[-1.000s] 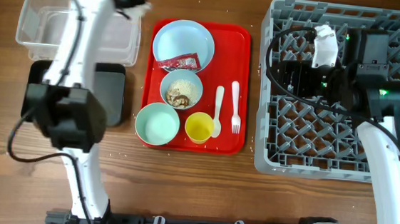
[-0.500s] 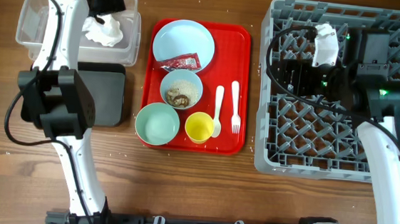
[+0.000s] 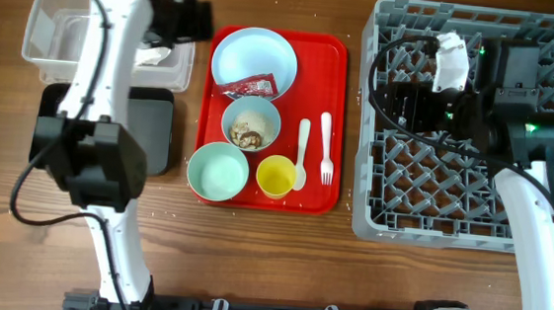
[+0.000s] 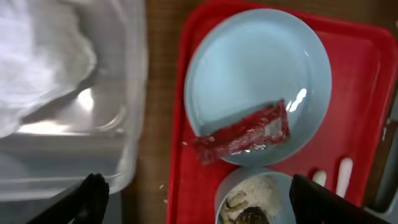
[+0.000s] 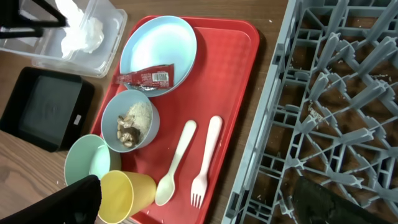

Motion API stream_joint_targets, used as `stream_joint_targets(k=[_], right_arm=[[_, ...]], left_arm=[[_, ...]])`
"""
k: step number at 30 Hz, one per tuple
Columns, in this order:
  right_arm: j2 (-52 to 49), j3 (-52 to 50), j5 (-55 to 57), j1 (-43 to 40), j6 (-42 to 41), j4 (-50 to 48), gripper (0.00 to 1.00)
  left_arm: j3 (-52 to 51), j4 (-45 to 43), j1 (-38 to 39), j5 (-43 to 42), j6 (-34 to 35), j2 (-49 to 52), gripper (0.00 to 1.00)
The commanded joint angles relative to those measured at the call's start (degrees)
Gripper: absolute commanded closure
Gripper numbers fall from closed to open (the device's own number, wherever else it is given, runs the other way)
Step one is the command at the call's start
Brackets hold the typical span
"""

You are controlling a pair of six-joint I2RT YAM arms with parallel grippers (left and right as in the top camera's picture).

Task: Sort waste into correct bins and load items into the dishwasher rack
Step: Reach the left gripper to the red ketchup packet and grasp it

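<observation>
My left gripper [image 3: 193, 20] hangs open and empty over the gap between the clear tub [image 3: 44, 28] and the red tray [image 3: 328, 194]. The crumpled white napkin [image 4: 37, 62] lies in the clear tub. On the tray, a red wrapper [image 4: 242, 134] lies across the pale blue plate [image 4: 258, 68]. Below it stands a pale blue bowl [image 3: 251, 125] with beige-brown food scraps. The teal bowl [image 3: 217, 170], yellow cup [image 3: 275, 177], white spoon [image 3: 302, 153] and fork [image 3: 326, 149] are also on the tray. My right gripper [image 5: 208, 205] stands open and empty above the grey dishwasher rack [image 3: 460, 219].
The black tray [image 3: 152, 130] sits just in front of the clear tub, left of the red tray. Small crumbs dot the wooden table around the red tray. A strip of bare wood separates the red tray from the rack.
My left gripper carried the napkin over the clear tub, opened and let it drop there, then moved right to the tub's edge. The right arm has not moved.
</observation>
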State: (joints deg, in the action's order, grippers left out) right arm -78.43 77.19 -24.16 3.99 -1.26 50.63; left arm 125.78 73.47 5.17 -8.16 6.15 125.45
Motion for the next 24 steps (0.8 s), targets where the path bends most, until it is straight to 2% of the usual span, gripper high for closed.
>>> stream_joint_targets(k=[1,4,10,17,24], right_arm=[[-0.11,1.11,0.42,0.20,-0.37,-0.35,0.00],[-0.11,1.11,0.42,0.20,-0.39,-0.22,0.00],[-0.11,1.11,0.42,0.20,-0.37,-0.02,0.00],[-0.11,1.11,0.44,0.20,-0.39,0.00,0.00],[-0.11,1.11,0.44,0.20,-0.37,0.02,0.00]], left_arm=[[-4.37,-2.14,4.22,-1.42,-10.71,0.83,0.04],[-7.65,-5.22,6.38,-1.33,-15.28,1.03,0.03],[-15.04,-15.47,8.09,-1.22,-18.34,1.05,0.03],[-19.61,-18.49,8.50,-1.22,-25.38,1.09,0.04],[-22.84,-26.34,8.50,-0.98,-25.49,1.33,0.02]])
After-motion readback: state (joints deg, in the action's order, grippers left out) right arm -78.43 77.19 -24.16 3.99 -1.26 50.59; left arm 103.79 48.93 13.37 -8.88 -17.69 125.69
